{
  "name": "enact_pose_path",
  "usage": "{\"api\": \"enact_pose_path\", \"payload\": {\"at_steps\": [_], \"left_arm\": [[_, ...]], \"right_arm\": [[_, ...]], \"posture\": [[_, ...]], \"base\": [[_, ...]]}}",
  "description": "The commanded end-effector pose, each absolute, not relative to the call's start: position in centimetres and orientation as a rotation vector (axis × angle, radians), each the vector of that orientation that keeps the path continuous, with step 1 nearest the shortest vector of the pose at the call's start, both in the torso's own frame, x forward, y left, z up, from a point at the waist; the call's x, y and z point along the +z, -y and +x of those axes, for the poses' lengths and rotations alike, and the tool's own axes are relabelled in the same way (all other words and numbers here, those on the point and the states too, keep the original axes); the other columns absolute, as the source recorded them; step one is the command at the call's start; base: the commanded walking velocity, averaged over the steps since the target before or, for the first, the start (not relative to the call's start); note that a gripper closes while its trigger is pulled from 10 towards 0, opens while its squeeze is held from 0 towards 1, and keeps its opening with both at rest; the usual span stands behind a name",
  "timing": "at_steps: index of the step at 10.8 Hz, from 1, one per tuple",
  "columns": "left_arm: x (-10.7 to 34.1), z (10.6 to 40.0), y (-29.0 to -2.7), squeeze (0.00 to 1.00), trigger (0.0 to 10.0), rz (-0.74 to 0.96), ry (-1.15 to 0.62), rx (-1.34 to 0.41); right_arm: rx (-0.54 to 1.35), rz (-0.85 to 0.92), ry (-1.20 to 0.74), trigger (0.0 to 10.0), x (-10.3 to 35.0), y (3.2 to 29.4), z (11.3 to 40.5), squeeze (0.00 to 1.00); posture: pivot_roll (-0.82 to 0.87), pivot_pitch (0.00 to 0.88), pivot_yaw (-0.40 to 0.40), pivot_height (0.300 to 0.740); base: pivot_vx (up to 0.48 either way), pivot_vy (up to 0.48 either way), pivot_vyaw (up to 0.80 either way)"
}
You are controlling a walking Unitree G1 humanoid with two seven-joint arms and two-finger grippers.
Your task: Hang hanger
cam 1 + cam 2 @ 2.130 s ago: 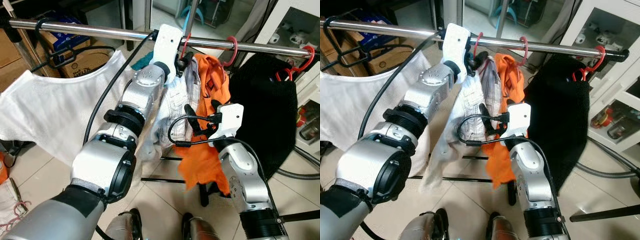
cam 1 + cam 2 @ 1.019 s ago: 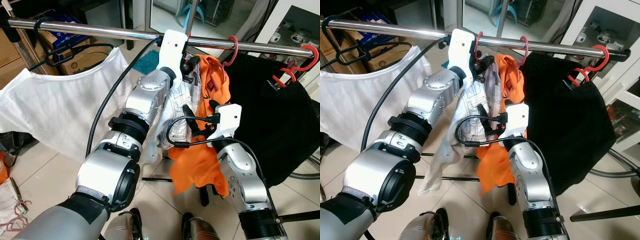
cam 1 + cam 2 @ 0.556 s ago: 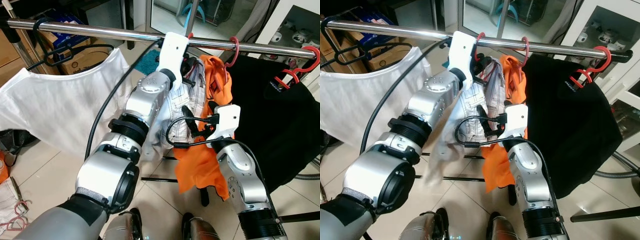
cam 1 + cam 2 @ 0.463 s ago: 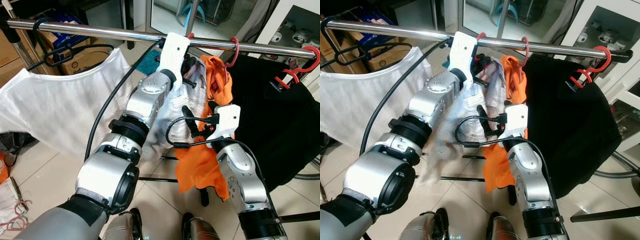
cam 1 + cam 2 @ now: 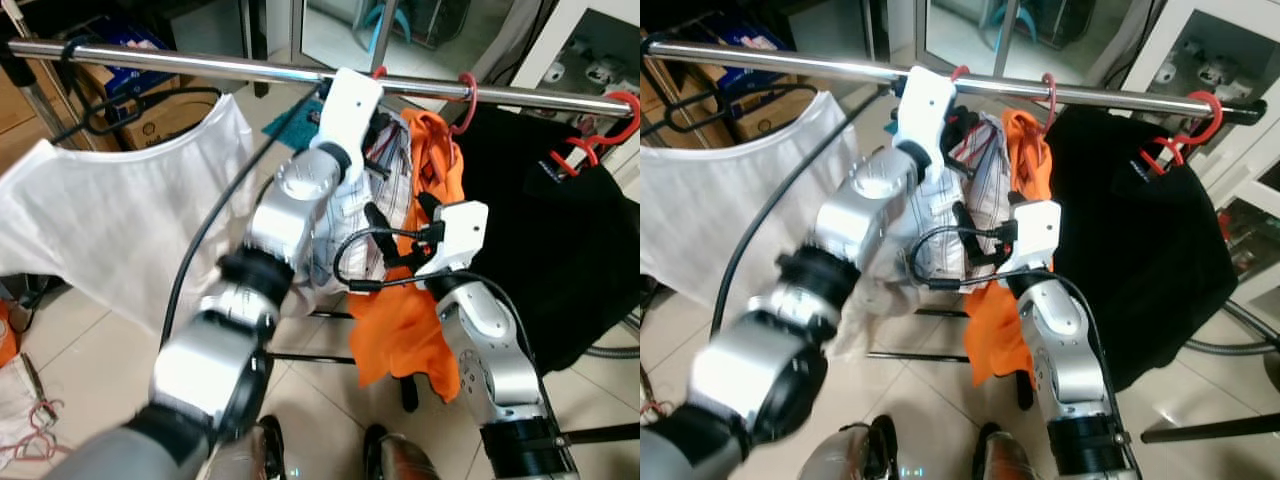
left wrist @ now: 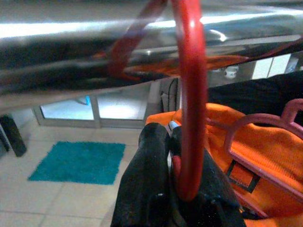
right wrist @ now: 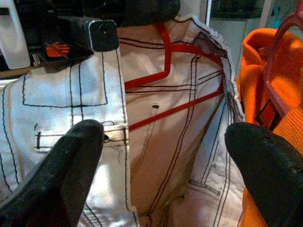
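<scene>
Red hanger [image 6: 191,109]: hook looped over the steel rail [image 5: 200,66], neck pinched between the black fingers [image 6: 147,189] of my left gripper [image 6: 182,189], which is clamped tight on it just under the bar. In the head views the same gripper [image 5: 372,130] sits right up against the rail.

Denim garment [image 5: 980,190]: white with thin dark lines, draped on that hanger, hanging below my left wrist; the red hanger frame shows through its open collar [image 7: 184,94].

My right gripper [image 7: 161,156]: spread wide, holding nothing, both fingertips [image 7: 71,161] apart on either side of the denim garment's collar opening, close in front of the cloth. In the head views it [image 5: 385,235] is lower than the left one, against the hanging clothes.

Orange garment [image 5: 420,190]: on its own red hanger [image 5: 465,95], just beside the denim garment, to my right.

Black garment [image 5: 545,230]: further right on the rail, red hook [image 5: 600,125].

White T-shirt [image 5: 110,220]: on a black hanger [image 5: 110,105], well to my left.

Tiled floor [image 5: 80,340] below.
</scene>
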State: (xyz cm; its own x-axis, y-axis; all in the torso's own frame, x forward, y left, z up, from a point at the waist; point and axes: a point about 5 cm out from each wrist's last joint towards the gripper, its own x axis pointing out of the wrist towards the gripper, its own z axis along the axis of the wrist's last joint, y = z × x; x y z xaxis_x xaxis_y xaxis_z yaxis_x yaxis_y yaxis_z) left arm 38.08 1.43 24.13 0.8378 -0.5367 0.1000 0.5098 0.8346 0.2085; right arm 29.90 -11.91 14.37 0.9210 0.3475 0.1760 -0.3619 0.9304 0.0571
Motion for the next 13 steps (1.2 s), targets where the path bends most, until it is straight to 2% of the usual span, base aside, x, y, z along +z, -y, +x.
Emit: {"api": "enact_pose_path", "payload": {"at_steps": [1, 4, 7, 10, 12, 13], "left_arm": [[27.0, 37.0, -0.2, 0.00, 0.0, 0.213, 0.296, -0.584], [29.5, 35.7, -1.3, 0.00, 0.0, 0.211, 0.387, -0.549], [29.7, 34.6, -1.5, 0.00, 0.0, 0.161, 0.376, -0.563], [25.3, 33.8, -2.5, 0.00, 0.0, 0.055, 0.163, -0.547], [25.0, 33.6, -4.6, 0.00, 0.0, -0.020, 0.214, -0.370], [25.1, 33.2, -4.9, 0.00, 0.0, -0.018, 0.238, -0.365]], "right_arm": [[0.350, 0.095, 0.167, 10.0, 14.4, 12.3, 29.8, 0.00], [0.354, 0.097, 0.150, 10.0, 14.0, 12.2, 29.7, 0.00], [0.355, 0.089, 0.145, 10.0, 13.9, 12.3, 29.8, 0.00], [0.352, 0.082, 0.136, 10.0, 13.6, 12.6, 29.6, 0.00], [0.350, 0.082, 0.133, 10.0, 13.5, 12.6, 29.6, 0.00], [0.352, 0.082, 0.130, 10.0, 13.4, 12.6, 29.6, 0.00]], "posture": [[-0.16, 0.157, -0.060, 0.740], [-0.15, 0.155, -0.063, 0.740], [-0.16, 0.146, -0.064, 0.740], [-0.16, 0.146, -0.064, 0.740], [-0.15, 0.151, -0.065, 0.740], [-0.15, 0.155, -0.067, 0.740]], "base": [[0.000, 0.000, 0.00], [0.000, 0.000, 0.00], [0.000, 0.000, 0.00], [0.000, 0.000, 0.00], [0.000, 0.000, 0.00], [0.000, 0.000, 0.00]]}}
